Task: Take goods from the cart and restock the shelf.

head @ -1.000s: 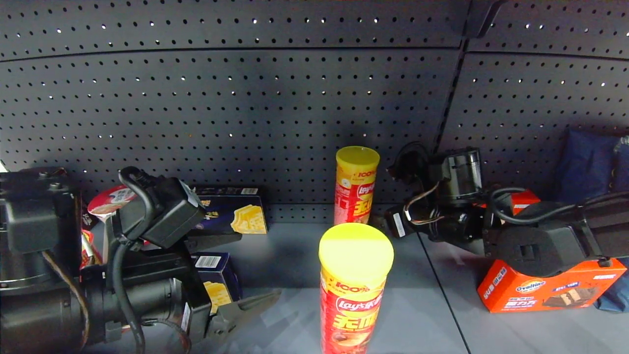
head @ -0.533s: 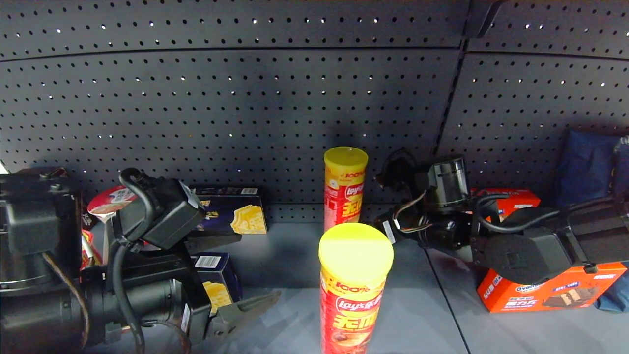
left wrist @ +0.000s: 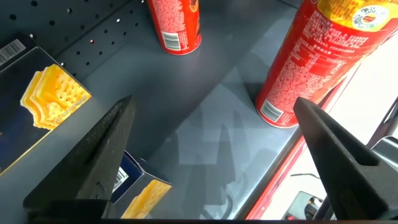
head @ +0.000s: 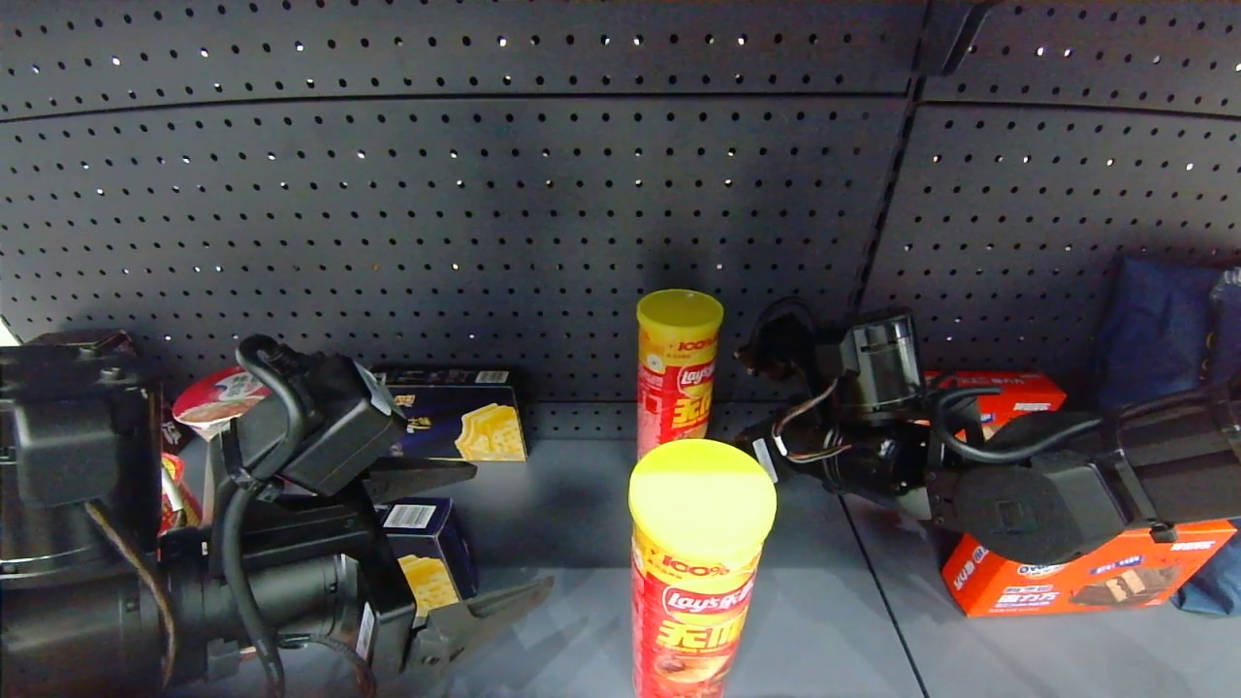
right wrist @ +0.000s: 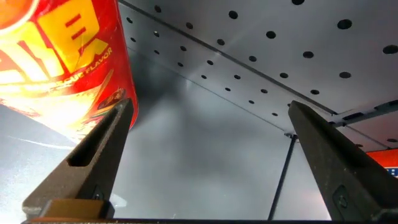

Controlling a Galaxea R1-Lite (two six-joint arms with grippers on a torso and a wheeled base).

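Two red chip cans with yellow lids stand upright on the grey shelf [head: 582, 504]. The back can [head: 679, 373] is by the pegboard wall; the front can [head: 700, 562] is near the shelf's front edge. My right gripper [head: 751, 444] sits low just right of the back can, open; in the right wrist view the back can [right wrist: 62, 62] lies against the outside of one finger [right wrist: 93, 162], with nothing between the fingers of the right gripper [right wrist: 205, 155]. My left gripper [head: 494, 538] is open at the lower left, facing the front can [left wrist: 311, 56] and the back can [left wrist: 177, 25].
Two dark blue cracker boxes [head: 465, 412] [head: 431, 557] and a cup noodle [head: 218, 393] lie beside the left arm. Orange boxes [head: 1086, 572] [head: 999, 388] and a dark blue bag [head: 1154, 330] fill the right side. The pegboard wall [head: 485, 213] closes the back.
The back can has shifted left along the wall, and my right arm has moved left with it. The left arm and the front can have stayed put.
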